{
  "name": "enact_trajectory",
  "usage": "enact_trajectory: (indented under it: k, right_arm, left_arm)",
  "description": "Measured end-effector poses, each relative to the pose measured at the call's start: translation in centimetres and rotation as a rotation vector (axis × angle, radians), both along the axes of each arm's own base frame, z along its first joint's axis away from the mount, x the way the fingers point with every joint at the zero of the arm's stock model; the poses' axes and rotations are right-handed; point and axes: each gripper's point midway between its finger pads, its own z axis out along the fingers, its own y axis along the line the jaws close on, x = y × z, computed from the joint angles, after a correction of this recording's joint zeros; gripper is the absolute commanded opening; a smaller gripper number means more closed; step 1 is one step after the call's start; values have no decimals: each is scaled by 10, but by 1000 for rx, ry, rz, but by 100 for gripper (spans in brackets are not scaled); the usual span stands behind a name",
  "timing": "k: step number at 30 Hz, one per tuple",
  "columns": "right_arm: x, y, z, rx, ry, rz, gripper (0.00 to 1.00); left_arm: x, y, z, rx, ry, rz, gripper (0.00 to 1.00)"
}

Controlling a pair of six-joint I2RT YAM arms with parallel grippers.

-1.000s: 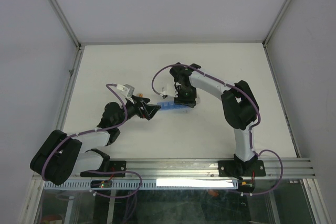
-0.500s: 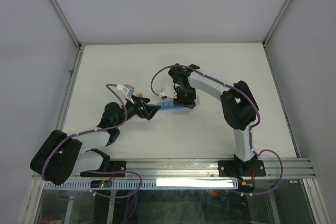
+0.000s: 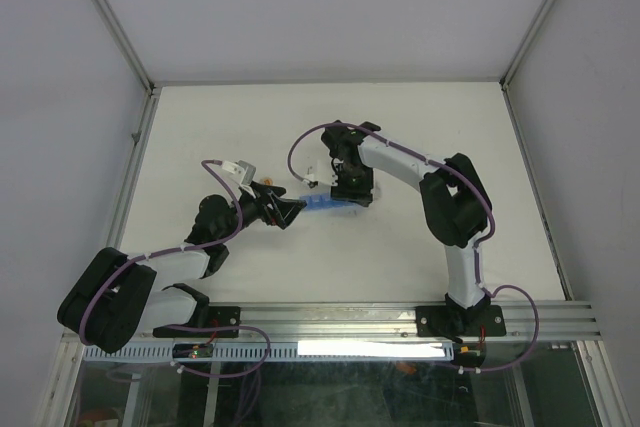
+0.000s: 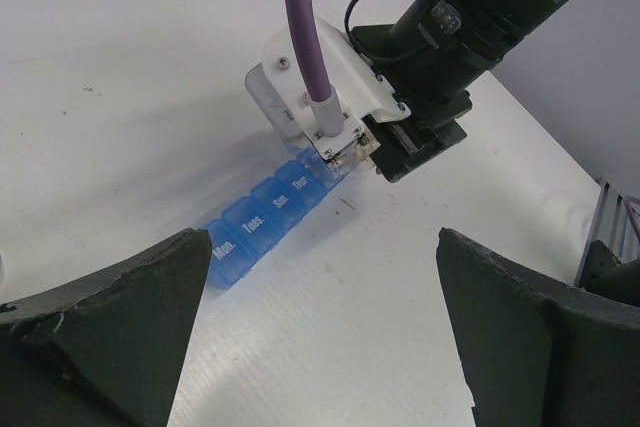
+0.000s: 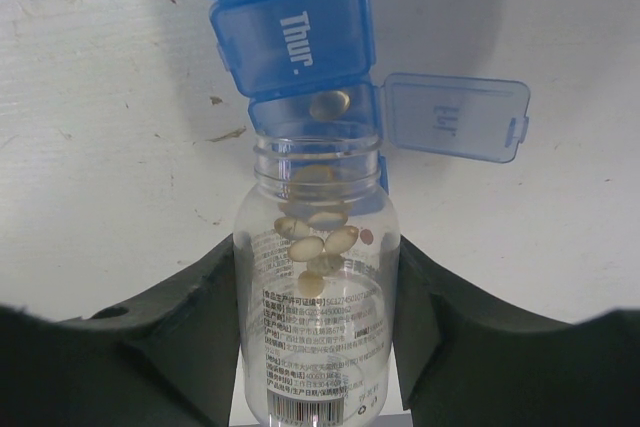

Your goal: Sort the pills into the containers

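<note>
The containers are a translucent blue strip (image 5: 290, 37) of day compartments, also in the left wrist view (image 4: 255, 232) and the top view (image 3: 318, 204). One lid (image 5: 455, 117) stands open and a tan pill (image 5: 330, 103) lies in that compartment. My right gripper (image 5: 318, 277) is shut on a small clear bottle (image 5: 318, 297), tipped with its mouth over the open compartment; several pills (image 5: 318, 232) sit near its neck. My left gripper (image 4: 325, 337) is open and empty, just short of the strip's "Mon." end.
The right arm (image 4: 470, 17) and its wrist camera housing (image 4: 320, 97) hang over the far end of the strip. A white frame rail (image 3: 130, 157) borders the table at the left.
</note>
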Motion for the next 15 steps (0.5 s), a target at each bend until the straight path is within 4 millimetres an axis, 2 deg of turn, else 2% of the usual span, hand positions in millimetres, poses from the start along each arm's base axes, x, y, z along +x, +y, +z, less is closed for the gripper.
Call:
enact_trajectory:
  k: [15]
  right_arm:
    - [7, -1, 0, 10, -20, -15, 0]
  left_arm:
    - [0, 0, 0, 0, 1, 0, 99]
